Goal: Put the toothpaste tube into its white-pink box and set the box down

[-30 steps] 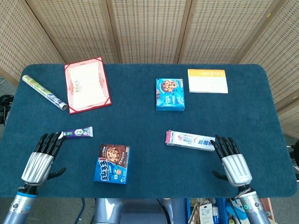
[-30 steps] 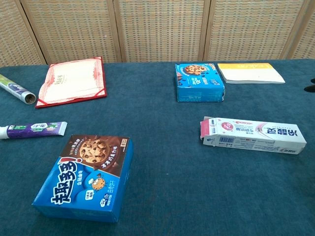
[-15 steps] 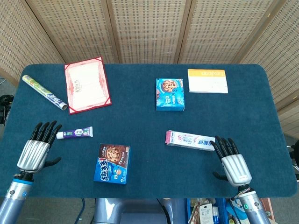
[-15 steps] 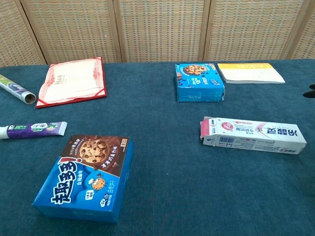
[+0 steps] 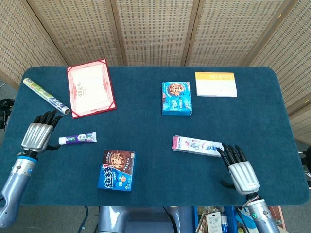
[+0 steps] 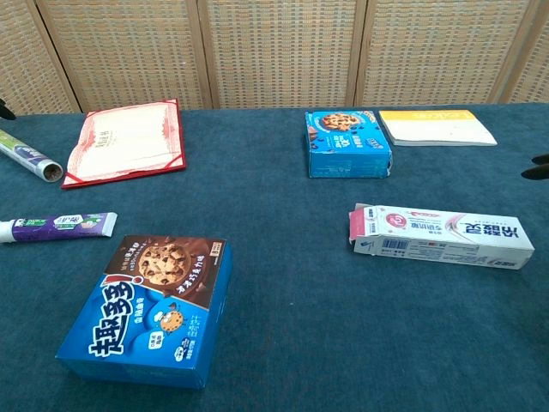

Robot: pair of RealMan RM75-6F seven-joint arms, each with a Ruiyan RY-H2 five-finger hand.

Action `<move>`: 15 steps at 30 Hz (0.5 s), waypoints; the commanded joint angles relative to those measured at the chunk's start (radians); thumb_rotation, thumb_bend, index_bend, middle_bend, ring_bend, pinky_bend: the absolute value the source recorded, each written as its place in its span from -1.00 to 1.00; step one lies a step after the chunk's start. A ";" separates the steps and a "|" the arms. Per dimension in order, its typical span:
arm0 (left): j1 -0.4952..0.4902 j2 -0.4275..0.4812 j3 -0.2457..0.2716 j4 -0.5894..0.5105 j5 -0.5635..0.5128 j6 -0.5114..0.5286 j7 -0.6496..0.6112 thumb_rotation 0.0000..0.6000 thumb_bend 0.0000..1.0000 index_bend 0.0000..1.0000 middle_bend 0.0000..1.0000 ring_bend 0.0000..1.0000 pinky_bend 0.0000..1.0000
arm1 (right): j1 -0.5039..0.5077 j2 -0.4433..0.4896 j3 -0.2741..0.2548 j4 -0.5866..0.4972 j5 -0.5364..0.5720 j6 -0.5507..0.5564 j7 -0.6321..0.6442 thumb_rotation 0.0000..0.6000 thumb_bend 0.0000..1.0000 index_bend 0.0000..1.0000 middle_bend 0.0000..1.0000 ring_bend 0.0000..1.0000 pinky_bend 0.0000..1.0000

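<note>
Nearest the robot on the desk (image 5: 146, 121), the right robot hand (image 5: 239, 167) hangs low with its fingers spread and nothing in it, fingertips just short of the near end of the white-pink box (image 5: 198, 145). That box lies flat on its long side, its flap end open and pointing toward the middle of the desk. A good setup: from here the hand only needs to close over the long sides near the shut end, leaving the open mouth free.

Over on the other side, the left robot hand (image 5: 39, 133) is empty too, fingers loosely extended and apart, hovering just beside the cap end of the toothpaste tube (image 5: 77, 140). The tube lies flat, purple and white, well apart from the box, with the chocolate cookie box (image 5: 117, 170) sitting between them nearer the front edge.

So the step in hand looks like the reach for the tube. My advice: come down over the tube's middle, pinch across its width rather than at the soft tail, and lift clear before swinging inward so it passes over that cookie box. Lead with the cap end into the mouth, keeping the tube in line with the box's length, while the right hand steadies the carton.

Farther back sit a blue cookie box (image 5: 177, 97), a red-bordered folder (image 5: 90, 88), a foil roll (image 5: 46, 96) and a yellow-topped notepad (image 5: 216, 84), all out of the working lane.
</note>
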 commanded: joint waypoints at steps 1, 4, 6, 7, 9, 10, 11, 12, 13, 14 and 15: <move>-0.038 -0.034 -0.018 0.048 -0.077 -0.065 -0.001 1.00 -0.74 -0.72 -0.87 -0.83 -0.68 | 0.000 0.001 0.000 -0.002 0.000 0.000 0.001 1.00 -0.79 -1.00 -1.00 -1.00 -1.00; -0.063 -0.059 -0.018 0.090 -0.128 -0.103 0.018 1.00 -0.73 -0.69 -0.86 -0.83 -0.68 | -0.001 0.002 0.001 -0.003 0.003 -0.002 0.005 1.00 -0.79 -1.00 -1.00 -1.00 -1.00; -0.078 -0.078 -0.015 0.116 -0.161 -0.124 0.035 1.00 -0.74 -0.66 -0.85 -0.83 -0.68 | -0.001 0.003 0.001 -0.003 0.005 -0.003 0.006 1.00 -0.79 -1.00 -1.00 -1.00 -1.00; -0.083 -0.085 -0.013 0.124 -0.172 -0.130 0.040 1.00 -0.74 -0.66 -0.85 -0.83 -0.68 | -0.001 0.003 0.002 -0.003 0.006 -0.004 0.007 1.00 -0.79 -1.00 -1.00 -1.00 -1.00; -0.094 -0.103 -0.004 0.142 -0.194 -0.143 0.057 1.00 -0.74 -0.63 -0.83 -0.83 -0.68 | -0.001 0.004 0.002 -0.003 0.007 -0.006 0.007 1.00 -0.79 -1.00 -1.00 -1.00 -1.00; -0.098 -0.109 -0.001 0.149 -0.200 -0.146 0.064 1.00 -0.74 -0.62 -0.82 -0.82 -0.68 | -0.001 0.003 0.002 -0.003 0.007 -0.006 0.007 1.00 -0.79 -1.00 -1.00 -1.00 -1.00; -0.102 -0.115 0.004 0.155 -0.206 -0.149 0.071 1.00 -0.74 -0.58 -0.81 -0.82 -0.68 | 0.000 0.004 0.003 -0.003 0.007 -0.007 0.007 1.00 -0.79 -1.00 -1.00 -1.00 -1.00; -0.106 -0.124 0.009 0.163 -0.213 -0.151 0.080 1.00 -0.74 -0.54 -0.79 -0.81 -0.68 | 0.000 0.004 0.003 -0.003 0.007 -0.007 0.007 1.00 -0.79 -1.00 -1.00 -1.00 -1.00; -0.109 -0.130 0.012 0.169 -0.217 -0.152 0.084 1.00 -0.74 -0.53 -0.77 -0.80 -0.68 | 0.000 0.004 0.003 -0.003 0.007 -0.007 0.007 1.00 -0.79 -1.00 -1.00 -1.00 -1.00; -0.112 -0.136 0.014 0.174 -0.221 -0.152 0.087 1.00 -0.74 -0.50 -0.74 -0.79 -0.68 | 0.000 0.004 0.003 -0.003 0.007 -0.007 0.008 1.00 -0.79 -1.00 -1.00 -1.00 -1.00; -0.115 -0.143 0.017 0.181 -0.225 -0.152 0.090 1.00 -0.74 -0.47 -0.71 -0.77 -0.67 | -0.001 0.004 0.003 -0.003 0.008 -0.007 0.009 1.00 -0.79 -1.00 -1.00 -1.00 -1.00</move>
